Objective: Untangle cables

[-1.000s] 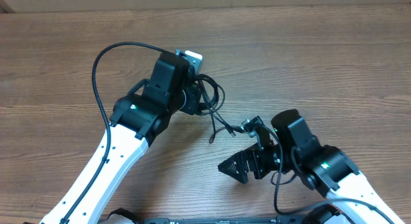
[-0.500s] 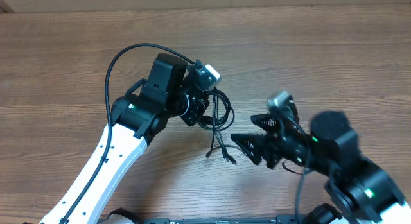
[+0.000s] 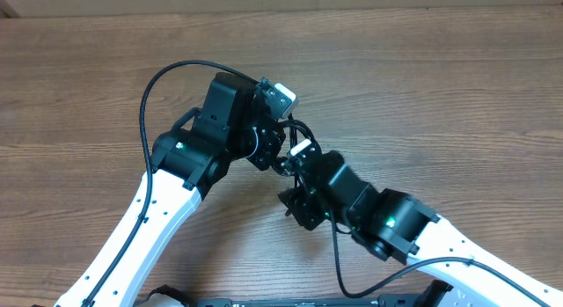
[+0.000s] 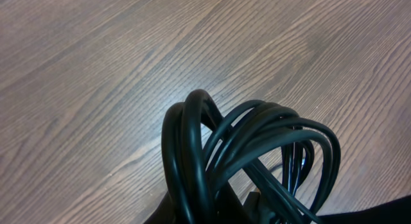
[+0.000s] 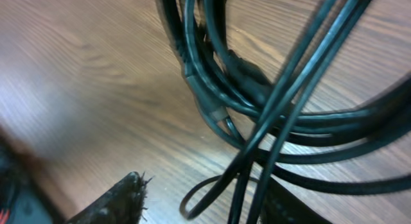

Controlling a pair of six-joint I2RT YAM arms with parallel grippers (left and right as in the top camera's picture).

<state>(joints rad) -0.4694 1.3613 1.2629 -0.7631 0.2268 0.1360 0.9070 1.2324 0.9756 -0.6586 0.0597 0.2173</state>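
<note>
The cables (image 3: 300, 138) are a knot of thin black loops held up off the wooden table (image 3: 440, 87) near its middle. My left gripper (image 3: 280, 157) is shut on the bundle, and in the left wrist view the loops (image 4: 247, 144) stand in the lower middle of the frame and hide the fingers. My right gripper (image 3: 296, 207) sits just below and right of the bundle. In the right wrist view its jaws stand apart, one dark fingertip (image 5: 122, 198) at the left. Hanging strands (image 5: 257, 179) run down between the jaws, close to the right finger, with a small loop (image 5: 202, 195) in the gap.
The left arm's own thick black cable (image 3: 154, 87) arches over the table at the left. The two white arms (image 3: 158, 219) come in from the near edge and nearly meet at the bundle.
My right arm has swung left from the table's right side up to the bundle, and its jaws have narrowed around the hanging strands. The left gripper keeps its hold, barely shifted.
</note>
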